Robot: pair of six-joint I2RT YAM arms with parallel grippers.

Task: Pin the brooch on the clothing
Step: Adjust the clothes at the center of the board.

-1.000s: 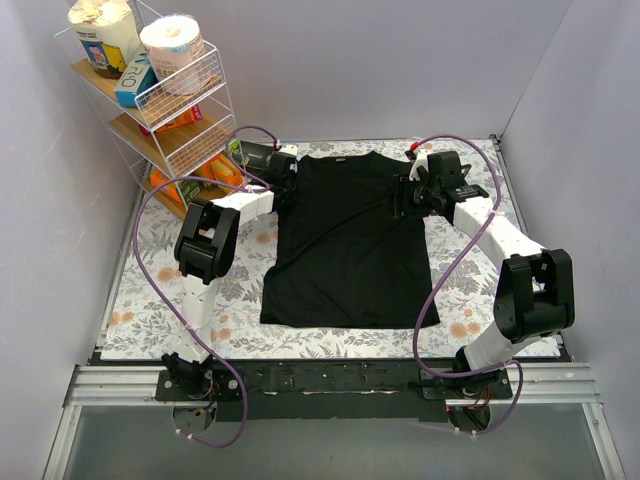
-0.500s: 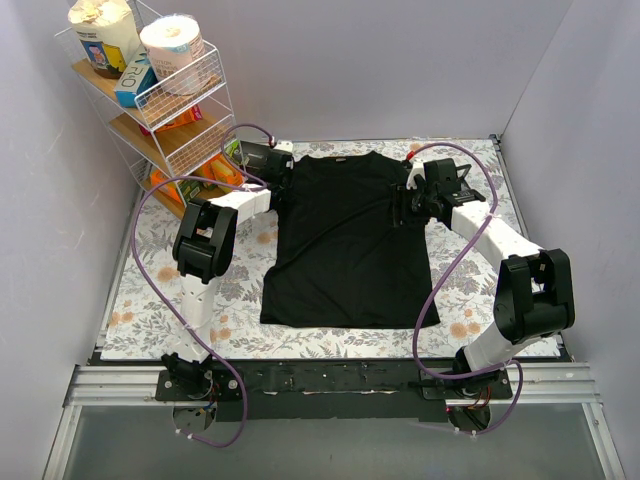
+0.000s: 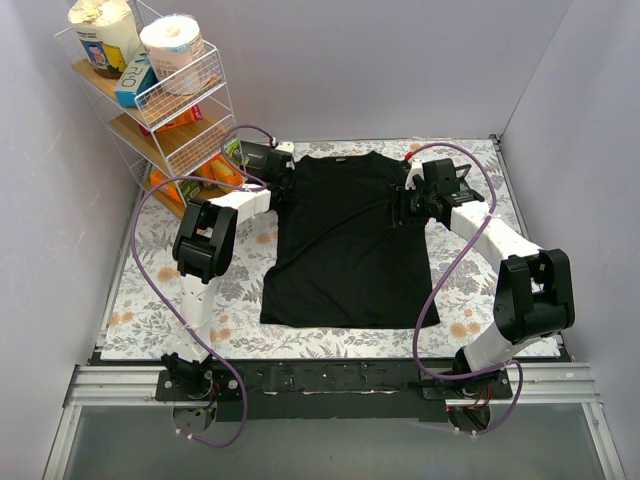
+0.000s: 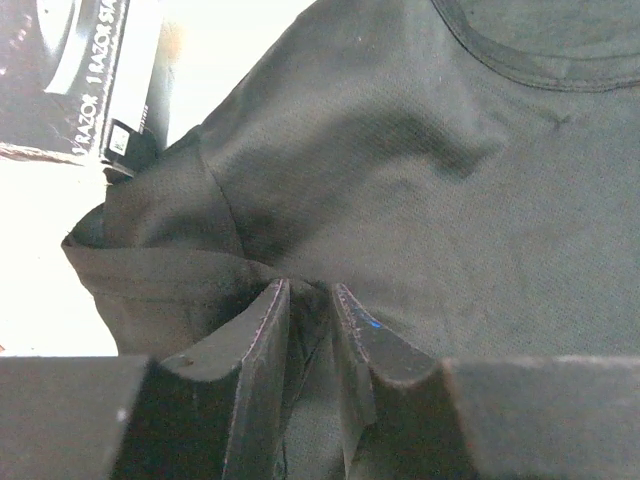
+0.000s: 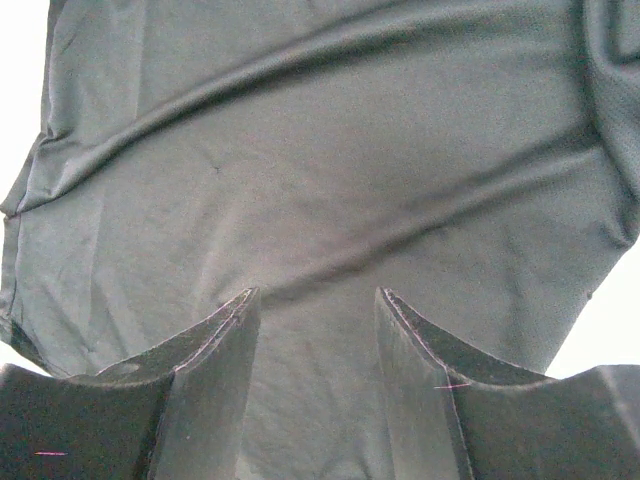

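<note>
The shirt (image 3: 350,235) is being kept spread flat on the flowered table cover (image 3: 150,290), with its collar (image 4: 520,65) away from the arm bases. The brooch is not being shown in any view, so its position cannot be told.

The left gripper (image 4: 308,290) is being held nearly closed at the seam of the sleeve (image 4: 160,210) on its side. A raised fold of shirt fabric is being pinched between the fingers. The right gripper (image 5: 315,295) is being held wide apart well above the fabric near the opposite sleeve. Nothing is being gripped by it.

The shirt is being judged light, thin and limp. Creases are being formed readily around the pinch, and the cloth is likely to slide or bunch if dragged. Hold is best taken on a small lifted fold, as at the left, so that a doubled layer is being offered for the pin.

The brooch is being judged small, rigid and smooth. It is likely to slip, and is best taken by its rim, clear of the pin.
</note>
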